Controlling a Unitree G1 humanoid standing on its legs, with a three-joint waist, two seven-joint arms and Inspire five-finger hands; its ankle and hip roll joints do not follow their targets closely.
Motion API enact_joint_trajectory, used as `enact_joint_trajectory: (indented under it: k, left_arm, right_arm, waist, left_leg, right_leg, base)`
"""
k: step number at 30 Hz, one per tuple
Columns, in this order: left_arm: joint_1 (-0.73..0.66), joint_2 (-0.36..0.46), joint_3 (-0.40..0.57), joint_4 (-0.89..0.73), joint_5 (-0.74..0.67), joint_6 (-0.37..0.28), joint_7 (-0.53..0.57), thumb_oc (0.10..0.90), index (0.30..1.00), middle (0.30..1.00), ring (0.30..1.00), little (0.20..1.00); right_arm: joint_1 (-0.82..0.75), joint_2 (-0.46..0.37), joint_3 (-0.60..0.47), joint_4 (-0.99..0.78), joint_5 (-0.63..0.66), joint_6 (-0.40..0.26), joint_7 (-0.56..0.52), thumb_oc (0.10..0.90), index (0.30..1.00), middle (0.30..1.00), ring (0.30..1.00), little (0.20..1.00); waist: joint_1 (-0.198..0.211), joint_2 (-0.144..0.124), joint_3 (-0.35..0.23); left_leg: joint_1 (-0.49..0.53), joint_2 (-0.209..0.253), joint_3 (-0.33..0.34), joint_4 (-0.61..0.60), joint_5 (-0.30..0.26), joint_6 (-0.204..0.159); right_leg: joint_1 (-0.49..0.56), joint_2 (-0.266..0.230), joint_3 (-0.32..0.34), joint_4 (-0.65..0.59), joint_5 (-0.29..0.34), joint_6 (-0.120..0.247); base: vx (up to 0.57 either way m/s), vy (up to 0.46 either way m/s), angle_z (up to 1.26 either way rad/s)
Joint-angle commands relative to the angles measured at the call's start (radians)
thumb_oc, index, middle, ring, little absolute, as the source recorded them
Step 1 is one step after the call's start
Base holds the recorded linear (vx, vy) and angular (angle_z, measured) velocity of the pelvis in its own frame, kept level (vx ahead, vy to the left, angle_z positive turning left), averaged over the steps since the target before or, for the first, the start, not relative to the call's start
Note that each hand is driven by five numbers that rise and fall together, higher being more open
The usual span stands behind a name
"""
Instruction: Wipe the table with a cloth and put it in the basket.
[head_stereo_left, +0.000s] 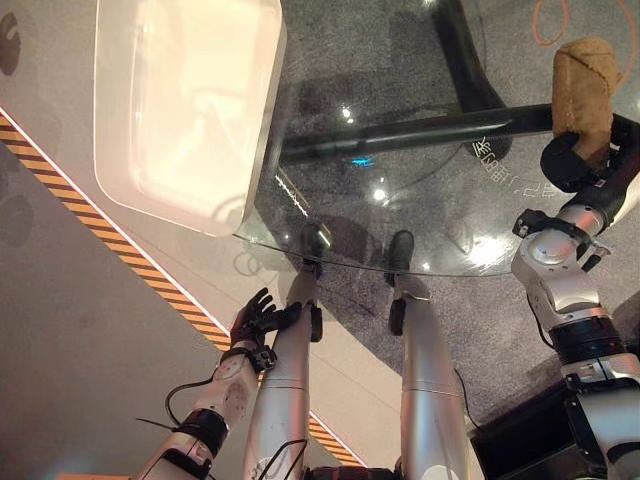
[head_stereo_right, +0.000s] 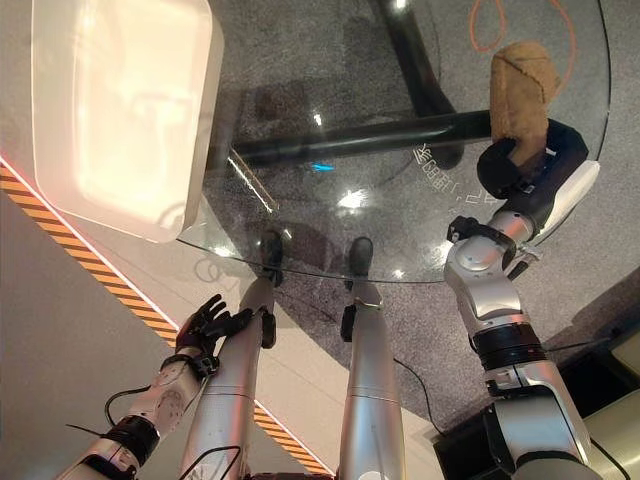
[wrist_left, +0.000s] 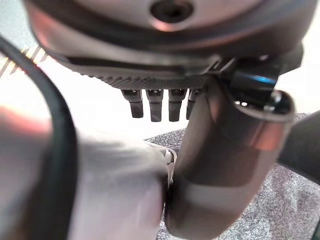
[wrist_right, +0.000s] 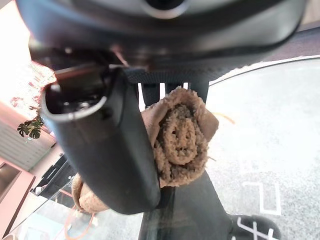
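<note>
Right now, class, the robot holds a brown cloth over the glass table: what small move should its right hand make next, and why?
Probably lower the right hand so the cloth lies flat on the glass table for wiping. The cloth is rolled in its grip at the table's right edge, far from the white basket at the left. The left hand hangs low.

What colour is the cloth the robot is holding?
Light brown, a tan terry cloth; the right wrist view shows it best.

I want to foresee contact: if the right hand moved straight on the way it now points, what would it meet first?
Probably nothing but the glass table under the rolled brown cloth that the right hand grips. It points toward the table's far edge, and that way looks free, though depth is unclear.
</note>
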Motion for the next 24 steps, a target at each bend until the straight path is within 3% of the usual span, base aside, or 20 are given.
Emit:
enact_joint_trajectory:
  k: [1,11,19,24]
  left_arm:
    - [0.128,-0.022,0.017,-0.013,-0.026,0.006,0.01,0.8,0.9,0.9,0.9,0.9]
    - [0.137,-0.022,0.044,-0.018,0.0,0.018,-0.003,0.8,0.9,0.9,0.9,0.9]
    - [0.135,-0.02,0.046,-0.026,0.018,0.013,-0.023,0.8,0.9,0.9,0.9,0.9]
    - [0.128,-0.021,0.039,-0.026,0.018,0.015,-0.032,0.8,0.9,0.9,0.9,0.9]
  right_arm:
    - [0.004,-0.111,-0.048,-0.089,-0.076,-0.067,-0.04,0.1,0.3,0.3,0.3,0.2]
    - [0.007,-0.091,0.041,-0.2,-0.247,0.008,0.256,0.1,0.3,0.3,0.3,0.2]
    - [0.004,-0.049,0.162,-0.228,-0.313,-0.016,0.496,0.1,0.3,0.3,0.3,0.2]
    - [-0.002,-0.023,0.226,-0.229,-0.314,-0.022,0.577,0.1,0.3,0.3,0.3,0.2]
  waist:
    - [-0.009,0.037,-0.021]
    - [-0.006,0.035,-0.021]
    - [0.001,0.034,-0.021]
    - [0.007,0.037,-0.021]
  left_leg:
    - [-0.019,-0.05,0.012,0.097,-0.103,0.009]
    - [-0.018,-0.052,0.012,0.097,-0.102,0.009]
    - [-0.024,-0.053,0.011,0.099,-0.096,0.008]
    - [-0.031,-0.054,0.012,0.1,-0.093,0.007]
  right_leg:
    - [0.027,0.043,-0.071,-0.16,0.133,0.027]
    - [0.025,0.04,-0.079,-0.15,0.125,0.026]
    - [0.02,0.037,-0.087,-0.144,0.122,0.027]
    - [0.012,0.034,-0.09,-0.138,0.119,0.025]
  base:
    - [0.0,0.0,0.0]
    - [0.0,0.0,0.0]
    - [0.0,-0.003,0.02]
    - [0.0,0.005,0.04]
